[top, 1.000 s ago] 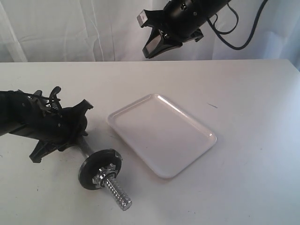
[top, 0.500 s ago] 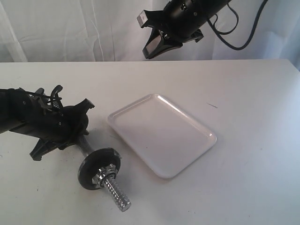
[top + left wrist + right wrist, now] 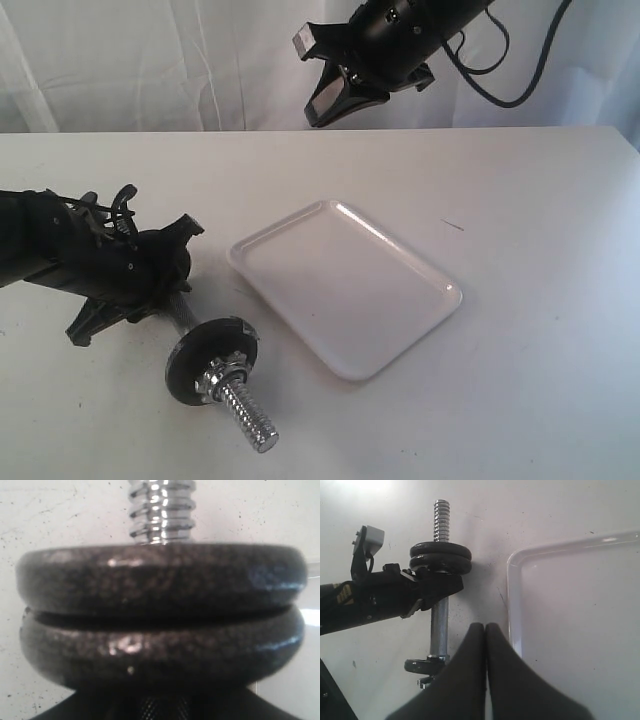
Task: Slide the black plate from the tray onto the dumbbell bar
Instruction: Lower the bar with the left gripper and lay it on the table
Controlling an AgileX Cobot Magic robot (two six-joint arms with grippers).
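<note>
The dumbbell bar [image 3: 183, 312] lies on the table left of the white tray [image 3: 440, 290]. My left gripper [image 3: 176, 283] is shut on its knurled middle. In the right wrist view, two black discs [image 3: 440, 557] sit side by side on the bar [image 3: 439, 630] against the left gripper [image 3: 436, 586], with bare thread [image 3: 441, 515] beyond them. They fill the left wrist view, where the discs [image 3: 160, 610] hide most of the jaws. The near end carries a disc [image 3: 212, 352] and a star nut [image 3: 214, 379]. No black plate lies on the tray [image 3: 512, 595]. My right gripper [image 3: 322, 110] hangs shut, high behind the tray.
The near threaded end [image 3: 250, 415] of the bar sticks out toward the table's front. White curtains hang behind the table. A black cable [image 3: 500, 85] loops from the right arm at the upper right.
The left arm has stayed in place, and so has the bar's near end. The right arm and the tray have not moved.
</note>
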